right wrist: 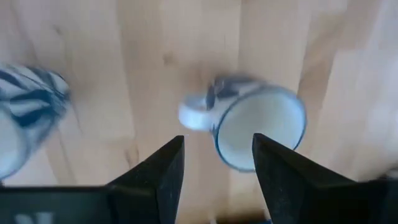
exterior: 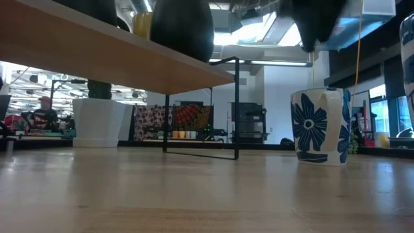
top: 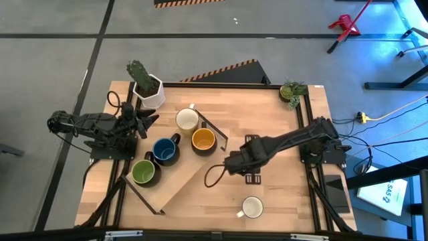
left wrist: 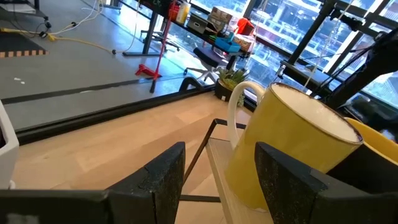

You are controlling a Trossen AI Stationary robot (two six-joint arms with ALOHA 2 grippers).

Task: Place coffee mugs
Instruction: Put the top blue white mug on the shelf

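The right hand (top: pixel 231 163) is seen part open and empty above the tabletop (top: pixel 281 201), w/ a white mug (top: pixel 252 207) w/ blue flowers standing just below it; if it is lowered off-centre, the rim or handle could be bumped & the mug tipped or pushed away. The left hand (top: pixel 144 120) is kept open & empty by the shelf (top: pixel 175 184), where the cream mug (top: pixel 186 120), yellow-orange mug (top: pixel 203 140), dark blue mug (top: pixel 164 150) & green mug (top: pixel 143 172) are set. Only "SAS" on a white box (top: pixel 386 194) at the right can be read.
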